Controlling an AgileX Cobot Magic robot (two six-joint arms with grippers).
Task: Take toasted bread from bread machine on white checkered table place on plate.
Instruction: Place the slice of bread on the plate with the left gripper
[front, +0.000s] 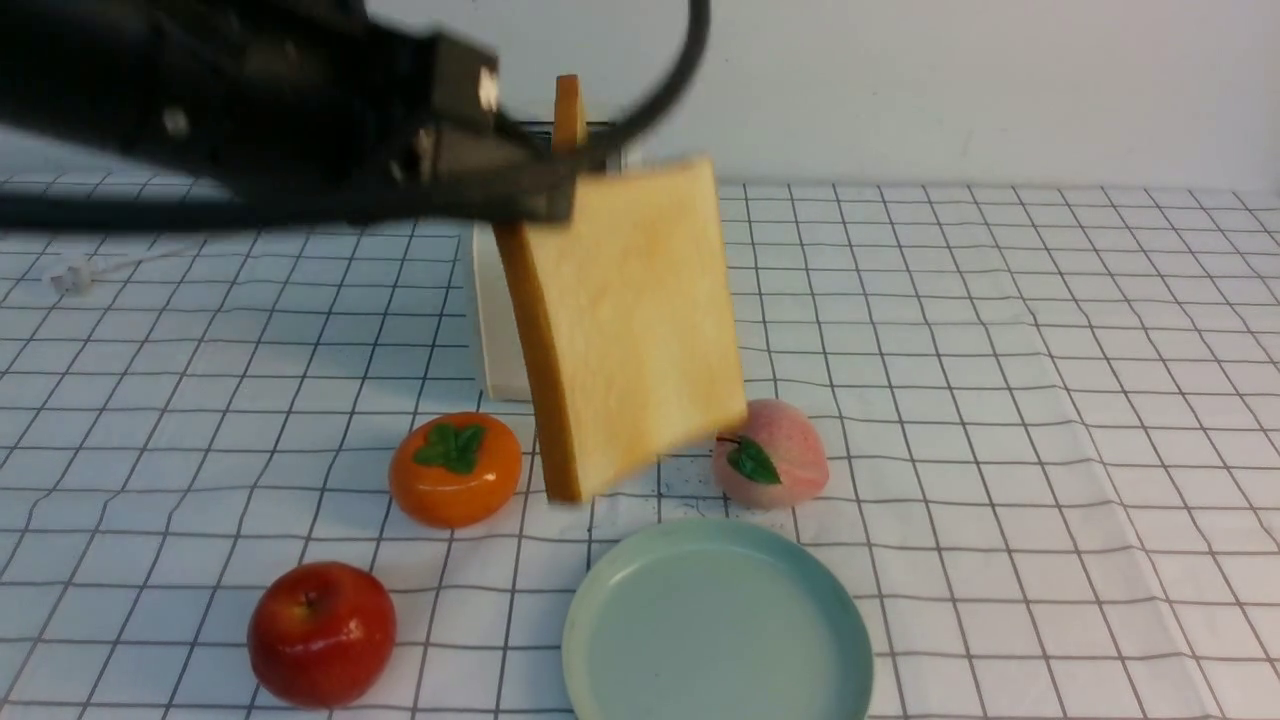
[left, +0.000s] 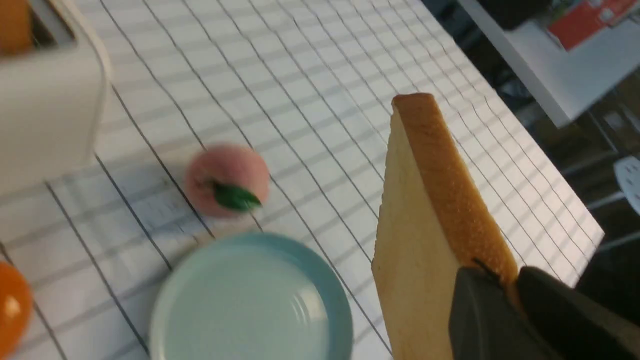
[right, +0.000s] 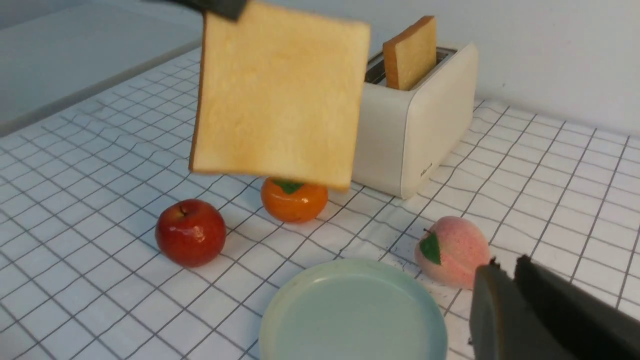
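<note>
From my station I see the white checkered table, its cloth slightly wrinkled, filling the view. The cream bread machine stands toward the back, near the middle. In front of it, an orange persimmon sits to the left and a pink peach to the right, well apart. The mint-green plate lies nearest me, just in front of the peach. A red apple rests left of the plate. A white cord trails at the far left.

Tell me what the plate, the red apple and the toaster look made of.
Plate: probably glazed ceramic or melamine; smooth, softly shiny mint surface. Red apple: possibly a plastic replica; hard, glossy highlights. Toaster: likely matte cream plastic shell; rounded moulded corners, no metallic glint.
</note>
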